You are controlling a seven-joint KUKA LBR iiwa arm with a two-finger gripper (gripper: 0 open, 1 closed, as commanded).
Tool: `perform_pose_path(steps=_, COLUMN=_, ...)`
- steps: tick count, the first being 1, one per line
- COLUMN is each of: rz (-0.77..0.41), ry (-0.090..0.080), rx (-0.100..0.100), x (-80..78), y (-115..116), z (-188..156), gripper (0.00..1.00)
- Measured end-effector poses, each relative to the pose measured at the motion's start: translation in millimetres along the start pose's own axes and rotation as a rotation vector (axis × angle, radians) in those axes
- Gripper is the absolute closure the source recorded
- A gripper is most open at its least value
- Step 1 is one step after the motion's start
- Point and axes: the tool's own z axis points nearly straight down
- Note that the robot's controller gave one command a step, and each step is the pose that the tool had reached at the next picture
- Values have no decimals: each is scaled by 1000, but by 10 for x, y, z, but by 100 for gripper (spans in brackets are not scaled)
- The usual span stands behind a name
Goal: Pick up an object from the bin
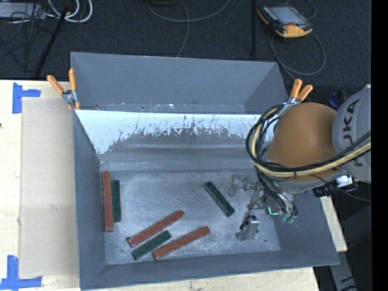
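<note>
– Grey metal bin (176, 93), I see. Where in it stands the gripper (247, 229)?
– Low over the floor, in the right part, not far from the front wall. It is over a bare, scratched piece of the metal.
– Is it wide or narrow? Does it hold something?
– That I cannot tell. The end of the arm looks dark and tangled from this side.
– Which thing lies nearest to it?
– The dark green bar (219, 199). It lies flat and slanted about the middle of the floor, to the left of the gripper and a little farther back. The 2 are near, but apart.
– And the other things?
– 3 bars lie near the front wall, well to the left of the gripper: a long red-brown bar (156, 228), the other green bar (151, 245) just in front of it, and another long red-brown bar (180, 242). 2 more lie side by side along the left wall, the red-brown strip (107, 200) and the green strip (115, 200).
– What is above the gripper?
– The orange cover (300, 141) of the wrist, with cables (257, 144) looped round it.
</note>
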Motion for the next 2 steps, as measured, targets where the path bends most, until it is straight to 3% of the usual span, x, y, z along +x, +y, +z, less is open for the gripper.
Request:
perform_pose_path(steps=1, rz=108, ry=-8, rx=-1, x=-665, y=-34, z=1012, gripper=0)
perform_pose_path(steps=2, rz=126, ry=-13, rx=0, x=-677, y=-190, z=654, gripper=0)
